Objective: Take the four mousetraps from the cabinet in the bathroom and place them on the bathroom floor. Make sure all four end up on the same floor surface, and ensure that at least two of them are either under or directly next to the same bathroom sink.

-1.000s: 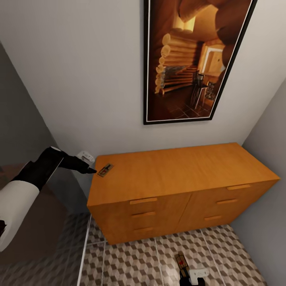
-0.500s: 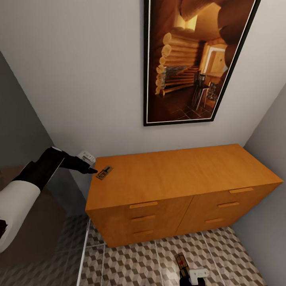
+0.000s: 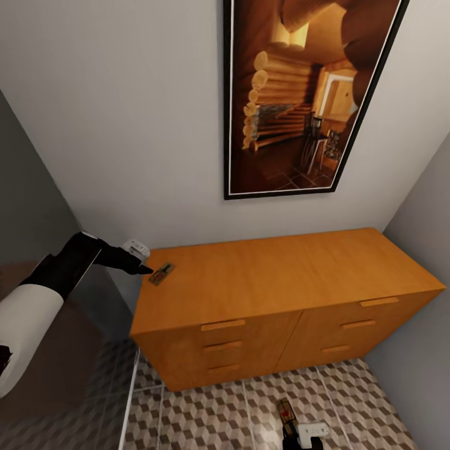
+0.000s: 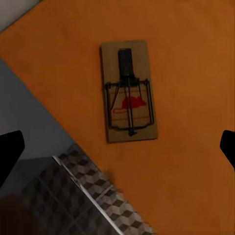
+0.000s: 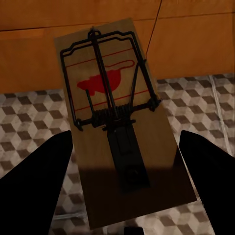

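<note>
While the black left gripper point(image 3: 145, 269) hovers near the far-left corner of the wide orange-brown wooden cabinet point(image 3: 281, 281), its fingers spread wide apart, a small tan wooden mousetrap with dark wire and a red spot point(image 3: 161, 274) lies flat on that cabinet top just beside the fingertips. From the left wrist camera this trap point(image 4: 129, 91) sits between the two separated fingers, touching neither, close to the cabinet's edge, with a red mouse-shaped mark and faint red lines on its board; any lettering is too blurred to read. Low down in front, the right gripper point(image 5: 127, 196) is clamped on a second tan mousetrap point(image 5: 115, 117), held above the cube-patterned brown and beige floor tiles point(image 3: 206, 415) before the drawers. A tall black-framed picture of a log interior point(image 3: 306, 94) hangs on the white wall above.
</note>
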